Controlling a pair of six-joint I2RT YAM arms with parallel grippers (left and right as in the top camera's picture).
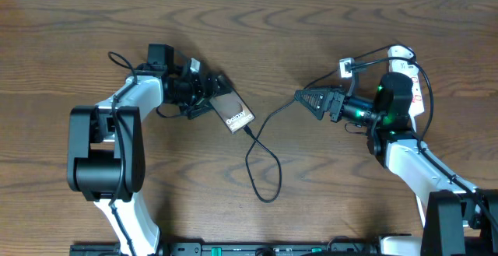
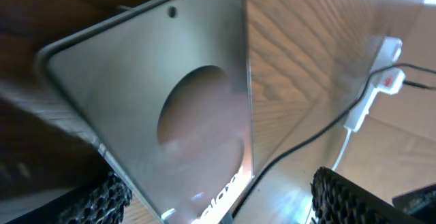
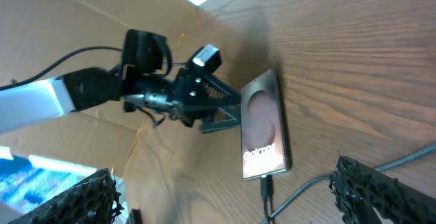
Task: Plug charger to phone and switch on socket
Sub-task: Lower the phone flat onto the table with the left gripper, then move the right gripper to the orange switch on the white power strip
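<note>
Two claws, both spread: left gripper (image 1: 216,94) astride the phone (image 1: 236,114) mid-table, right gripper (image 1: 300,100) empty beside the charger (image 1: 264,163), whose plug looks seated; socket (image 1: 416,85) far right: press its red switch (image 2: 388,80) squarely, one fingertip, clear of the charger

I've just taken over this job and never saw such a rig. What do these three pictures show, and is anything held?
These are two robot arms at a wooden table. The wide picture looks down from above. The other two come from a camera on each wrist, that arm's own jaws showing at the bottom corners. The left gripper has its jaws open at one end of the phone. The charger, a thin black cable, loops across the table. Its plug sits at the phone's lettered end, seemingly plugged in. The right gripper is open, holding nothing, close to the cable. Partly under that arm lies the socket, a white strip with a red switch.
</note>
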